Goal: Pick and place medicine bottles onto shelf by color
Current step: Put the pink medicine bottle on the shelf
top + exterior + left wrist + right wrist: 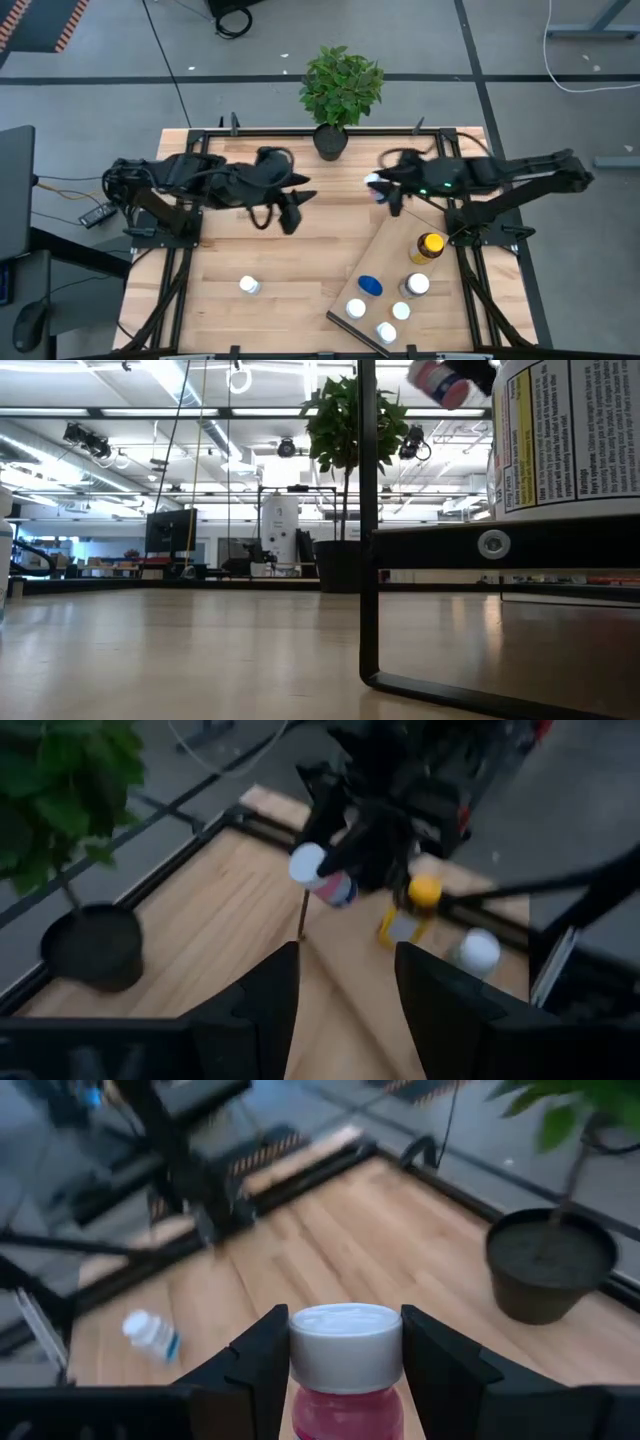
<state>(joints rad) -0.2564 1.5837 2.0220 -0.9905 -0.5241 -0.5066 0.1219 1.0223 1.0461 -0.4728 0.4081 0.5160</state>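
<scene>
A pink bottle with a white cap [345, 1355] is gripped by the right end effector [380, 190] and held in the air above the far corner of the shelf [392, 243]. The left end effector [290, 215] is held empty, fingers apart, over the worktop [300, 255] centre. Six bottles are seen on the shelf; one white bottle [249, 286] lies on the worktop, near left.

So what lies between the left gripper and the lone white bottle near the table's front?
Nothing: in the high view only bare wood separates the left gripper from the white bottle.
</scene>
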